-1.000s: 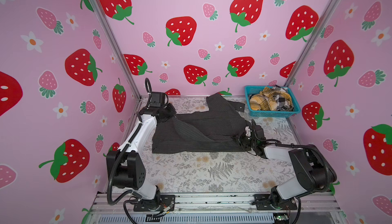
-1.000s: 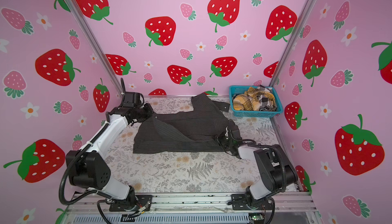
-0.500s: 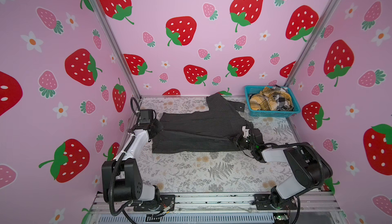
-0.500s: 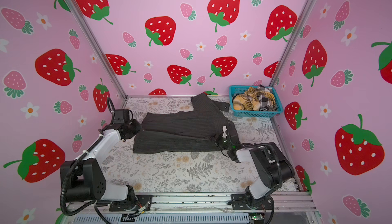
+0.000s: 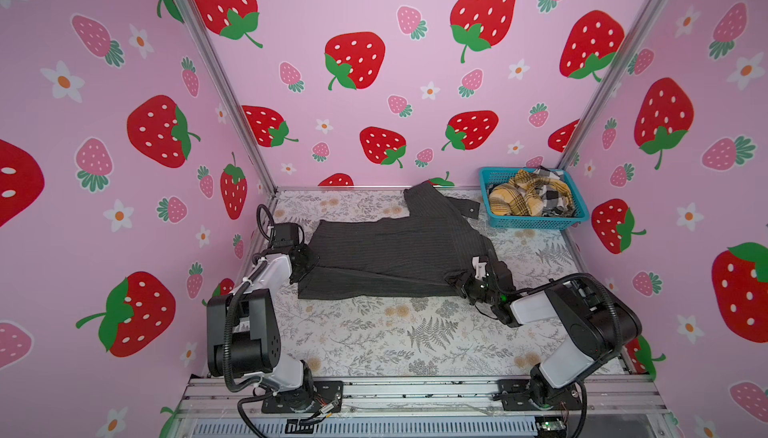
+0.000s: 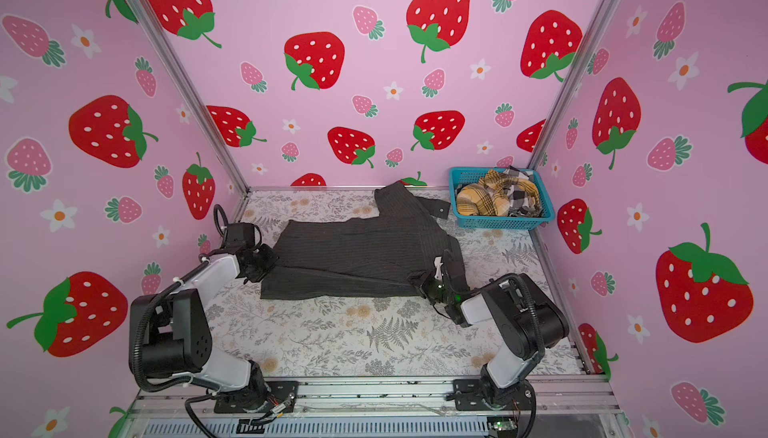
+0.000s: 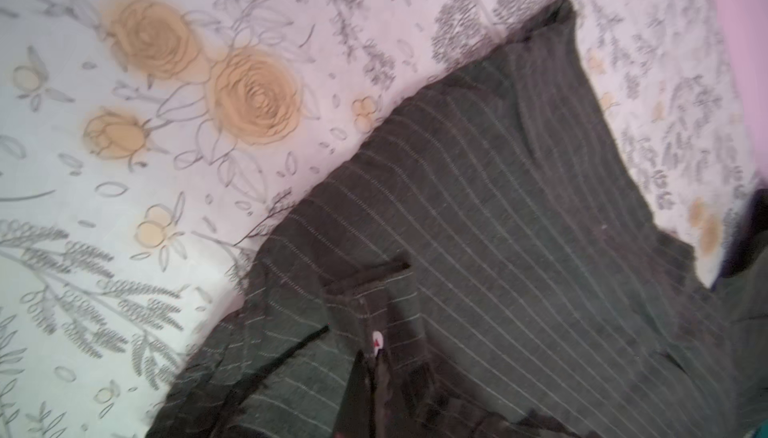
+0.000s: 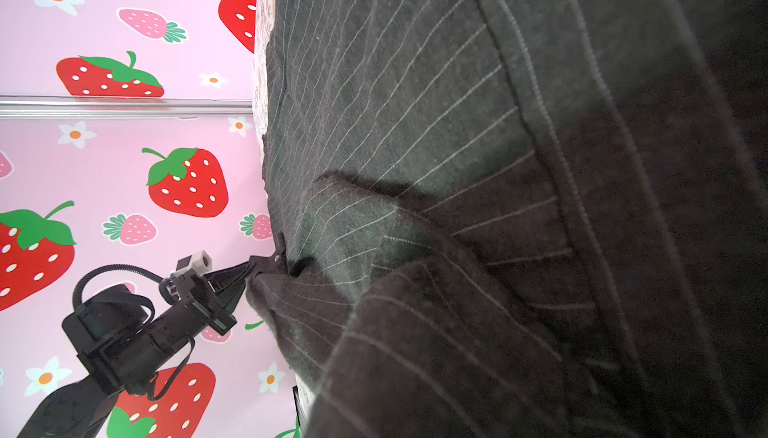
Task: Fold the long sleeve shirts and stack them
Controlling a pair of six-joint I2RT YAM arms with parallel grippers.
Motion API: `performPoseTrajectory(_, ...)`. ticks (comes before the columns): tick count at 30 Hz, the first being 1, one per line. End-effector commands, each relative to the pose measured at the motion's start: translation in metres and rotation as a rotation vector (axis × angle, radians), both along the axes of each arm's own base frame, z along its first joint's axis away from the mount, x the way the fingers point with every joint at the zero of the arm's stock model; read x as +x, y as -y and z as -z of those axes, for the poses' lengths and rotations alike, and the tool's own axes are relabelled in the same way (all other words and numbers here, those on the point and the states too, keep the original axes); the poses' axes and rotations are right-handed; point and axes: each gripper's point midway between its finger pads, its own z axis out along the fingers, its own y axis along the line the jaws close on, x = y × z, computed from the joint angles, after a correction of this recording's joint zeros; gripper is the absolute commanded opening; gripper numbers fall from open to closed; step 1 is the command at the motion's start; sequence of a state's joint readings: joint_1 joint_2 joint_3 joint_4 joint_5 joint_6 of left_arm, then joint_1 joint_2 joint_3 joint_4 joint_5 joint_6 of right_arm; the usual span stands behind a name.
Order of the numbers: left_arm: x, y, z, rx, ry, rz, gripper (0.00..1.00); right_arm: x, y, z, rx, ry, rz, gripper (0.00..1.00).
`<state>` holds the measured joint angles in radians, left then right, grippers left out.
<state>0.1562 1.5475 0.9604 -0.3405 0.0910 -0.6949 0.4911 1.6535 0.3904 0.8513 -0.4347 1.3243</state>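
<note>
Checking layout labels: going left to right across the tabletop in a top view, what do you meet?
From the left: left gripper → charcoal pinstripe shirt → right gripper → teal basket.

Light: bright and even around me.
Shadows: faint, soft.
Blur: charcoal shirt (image 7: 498, 228) smeared in my left wrist view.
Edges: walls (image 5: 415, 62) stretch in both top views.

Teal mesh basket (image 5: 536, 222), floral table cover (image 5: 415, 334), strawberry-print pink walls (image 5: 374, 4)

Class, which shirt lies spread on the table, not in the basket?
The dark pinstriped shirt; the yellow plaid shirt and the black-and-white checked shirt sit crumpled in the teal basket.
</note>
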Motion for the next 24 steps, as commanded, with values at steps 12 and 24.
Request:
performPoseTrajectory(12, 0.091, 0.0, -0.12, -0.131, 0.484, -0.023, 0.0, 0.026, -0.001, -0.032, 0.035, 0.097, 0.071, 0.0)
performPoseTrajectory(24, -0.009, -0.026, 0.024, -0.147, 0.15, -0.196, 0.22, 0.0, -0.009, 0.001, 0.036, 0.044, 0.025, 0.17)
